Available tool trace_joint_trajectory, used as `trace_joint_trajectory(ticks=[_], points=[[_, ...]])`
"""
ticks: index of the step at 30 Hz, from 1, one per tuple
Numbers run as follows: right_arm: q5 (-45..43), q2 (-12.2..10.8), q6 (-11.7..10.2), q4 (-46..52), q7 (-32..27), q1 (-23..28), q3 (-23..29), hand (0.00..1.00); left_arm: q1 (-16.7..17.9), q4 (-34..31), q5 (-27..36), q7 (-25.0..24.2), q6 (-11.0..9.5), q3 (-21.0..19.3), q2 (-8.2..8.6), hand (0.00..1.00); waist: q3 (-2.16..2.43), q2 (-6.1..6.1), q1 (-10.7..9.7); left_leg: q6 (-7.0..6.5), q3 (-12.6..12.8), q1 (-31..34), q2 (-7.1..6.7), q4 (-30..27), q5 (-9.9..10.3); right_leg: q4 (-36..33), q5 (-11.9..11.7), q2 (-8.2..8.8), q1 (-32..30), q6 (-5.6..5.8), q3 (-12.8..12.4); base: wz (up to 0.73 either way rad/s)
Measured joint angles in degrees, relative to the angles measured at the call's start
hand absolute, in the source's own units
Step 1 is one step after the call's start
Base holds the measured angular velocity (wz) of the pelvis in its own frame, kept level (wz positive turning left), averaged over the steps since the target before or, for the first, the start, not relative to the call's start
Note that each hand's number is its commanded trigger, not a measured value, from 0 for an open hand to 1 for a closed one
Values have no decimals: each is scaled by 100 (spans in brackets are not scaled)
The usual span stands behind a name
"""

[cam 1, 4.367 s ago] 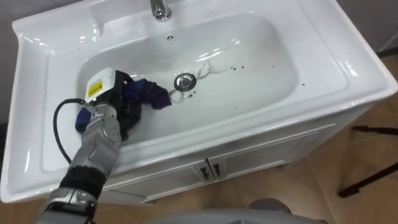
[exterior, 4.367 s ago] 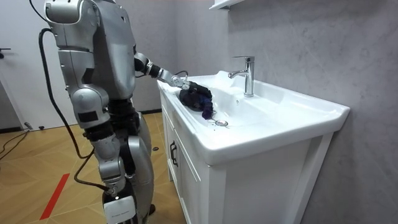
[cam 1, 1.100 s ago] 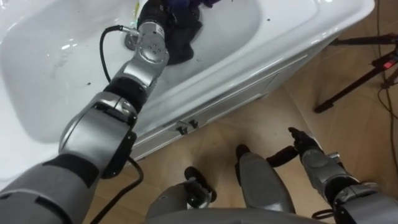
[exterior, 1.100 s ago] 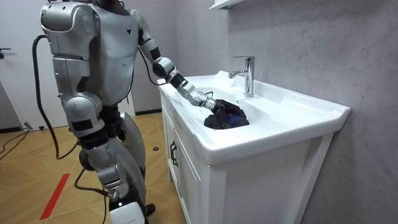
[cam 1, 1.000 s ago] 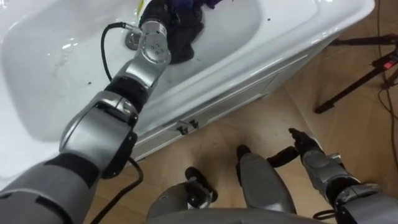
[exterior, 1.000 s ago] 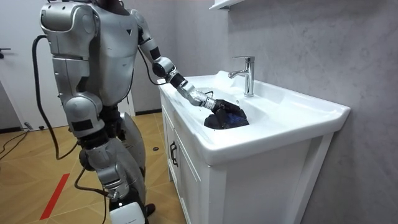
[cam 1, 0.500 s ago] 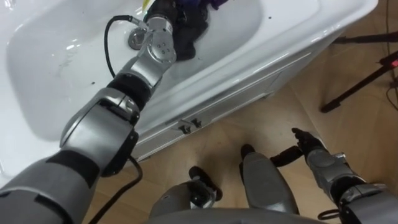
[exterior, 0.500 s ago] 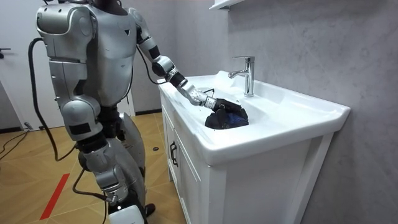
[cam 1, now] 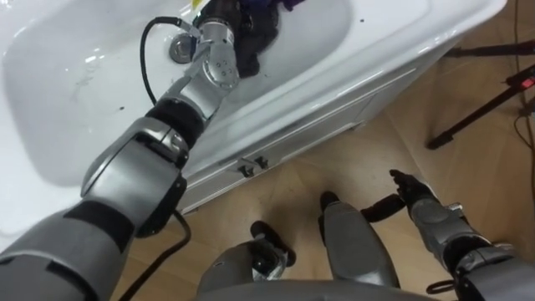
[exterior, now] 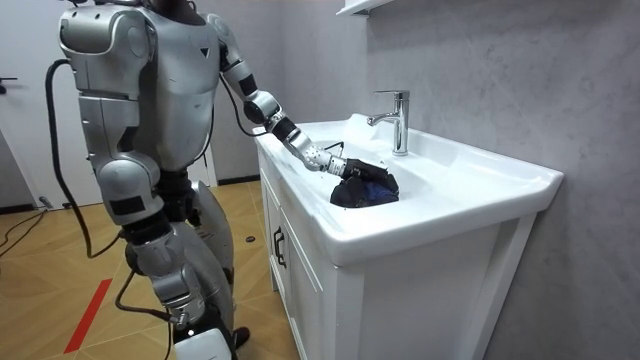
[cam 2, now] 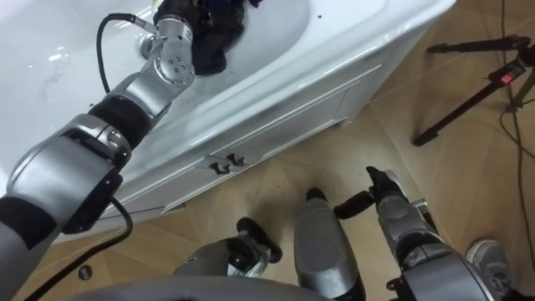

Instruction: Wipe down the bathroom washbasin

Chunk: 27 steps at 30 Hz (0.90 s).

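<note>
Reaching deep into the white ceramic basin (exterior: 440,215), the left robot hand (exterior: 346,164) sits on the bunched dark blue-and-black cloth (cam 1: 255,35). The cloth lies under and just beyond it, past the metal drain (cam 1: 178,50), on the bowl's floor. Clutching or only pressing? I cannot tell. The right robot hand (cam 1: 416,199) hangs loose and empty by the leg, well apart, so the left one is the one placed to sweep. Four seconds ago hand and cloth were at the basin's left end. Now they're across the drain.

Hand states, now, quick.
Left hand: on the dark cloth in the basin, grip cannot be told.
Right hand: open, empty, low at its side.
</note>
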State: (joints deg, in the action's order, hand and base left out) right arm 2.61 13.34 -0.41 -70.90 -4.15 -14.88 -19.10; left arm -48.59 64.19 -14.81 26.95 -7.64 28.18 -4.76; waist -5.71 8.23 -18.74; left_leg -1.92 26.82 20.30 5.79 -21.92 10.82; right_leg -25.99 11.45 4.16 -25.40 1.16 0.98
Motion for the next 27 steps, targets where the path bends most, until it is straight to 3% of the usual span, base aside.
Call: trace_joint_trajectory(ticks=[5,7,10,15,19,23,26,27], points=[[-47,23,11,-4,6,78,-1,0,58,224,-431,-29,-54,5,-176,100,0,0,-1,1,63,-101,9,40,2,-1,-7,-1,71,-12,-17,-8],[-93,47,17,-1,48,103,10,0,187,218,-881,-55,-55,9,-396,100,7,10,8,6,136,-146,28,55,5,1,-14,-22,81,-22,-75,-16],[-158,58,24,-1,102,126,26,0,298,284,-1252,-117,-51,3,-593,100,16,24,9,17,143,-189,54,46,11,25,-27,-43,140,-37,-74,-3],[-544,222,56,-7,106,266,37,0,864,340,-1696,-142,31,-21,-1115,100,55,94,73,62,135,-401,51,111,30,42,-21,-74,317,-47,-118,-6],[-782,319,95,-36,108,385,234,0,1256,355,-1987,-276,293,-155,-1359,100,146,204,209,75,127,-524,-31,276,-43,43,-19,-44,373,-46,-132,0],[-794,298,110,-37,99,397,300,0,1427,394,-2424,-294,364,-288,-1543,100,179,233,358,80,119,-612,-71,365,-112,29,-8,-17,421,-60,-101,2],[-814,306,124,-39,69,443,305,0,1657,447,-2642,-275,483,-365,-1634,100,247,233,463,88,78,-692,-63,358,-117,45,7,-19,532,-78,-61,5],[-909,305,130,-53,55,485,339,0,1770,456,-2751,-266,535,-439,-1645,100,307,224,515,91,69,-722,-64,360,-118,49,19,-16,569,-80,-42,5]])
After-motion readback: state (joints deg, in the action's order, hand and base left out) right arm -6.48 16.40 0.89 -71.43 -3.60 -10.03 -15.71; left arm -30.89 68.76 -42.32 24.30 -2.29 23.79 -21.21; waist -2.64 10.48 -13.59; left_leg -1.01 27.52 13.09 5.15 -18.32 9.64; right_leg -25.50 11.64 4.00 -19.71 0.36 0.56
